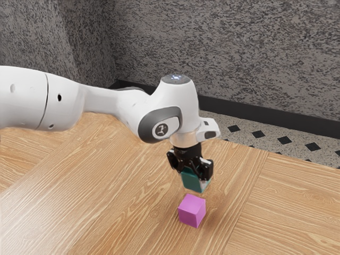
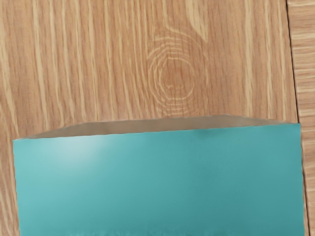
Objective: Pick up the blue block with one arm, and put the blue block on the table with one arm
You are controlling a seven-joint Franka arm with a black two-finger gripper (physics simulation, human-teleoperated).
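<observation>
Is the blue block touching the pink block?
Apart. The exterior view shows a thin strip of table between the blue block, up in the gripper, and the pink block.

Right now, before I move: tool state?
Tool: closed, holding the teal block between its two fingers.

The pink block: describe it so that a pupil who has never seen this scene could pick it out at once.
In the exterior view, find the wooden table, then the black gripper. Just below it in the picture is a small, plain cube on the wood. It is pink-purple, whereas its neighbour, the teal block, is between the gripper's fingers.
</observation>
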